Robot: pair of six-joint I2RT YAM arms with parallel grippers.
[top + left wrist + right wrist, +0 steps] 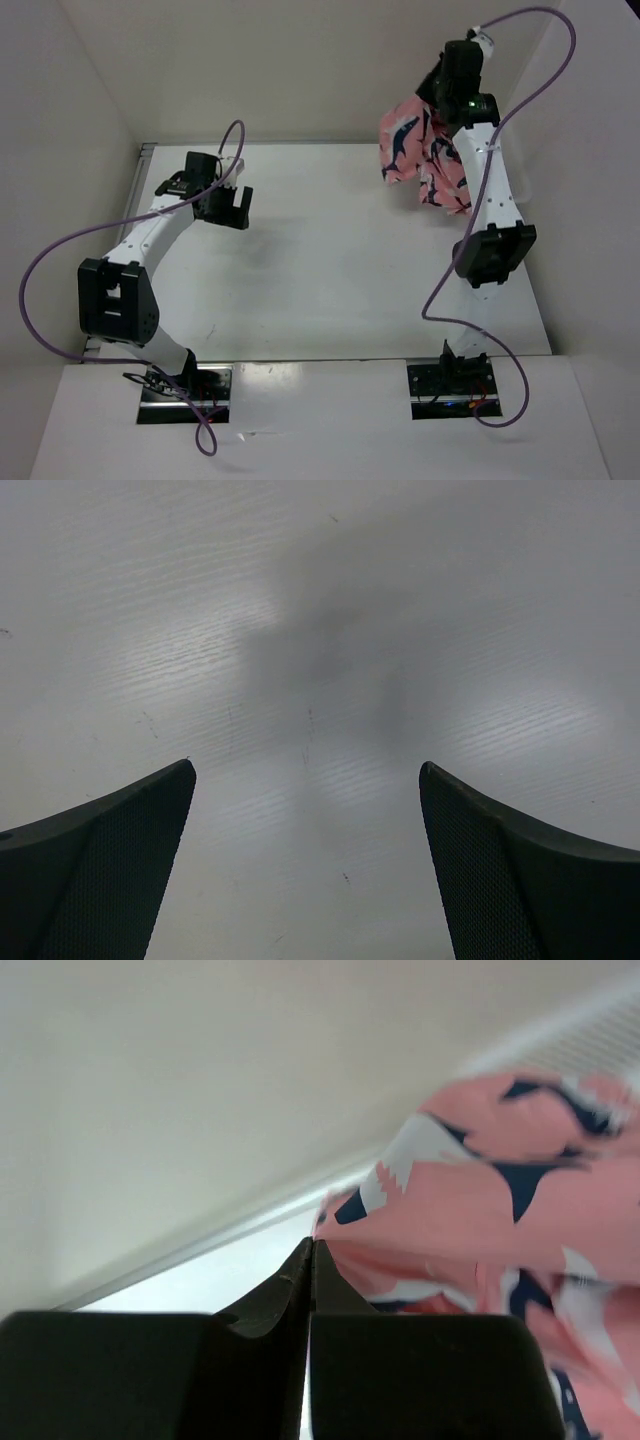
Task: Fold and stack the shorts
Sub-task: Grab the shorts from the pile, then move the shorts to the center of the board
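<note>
Now: right jaws pressed together, pinching edge of shorts [415,150]. Cloth hangs bunched below and to right of jaw tips, held high over far side of surface [330,260], likely so it falls open before being laid flat. Left jaws spread wide, nothing between them, only surface beneath. Probably ready to take free corner. Folding not yet begun.

No text, label, brand, number or sign can be read in any view. The shorts [408,148] carry only a print of dark navy and white shapes, not letters.
</note>
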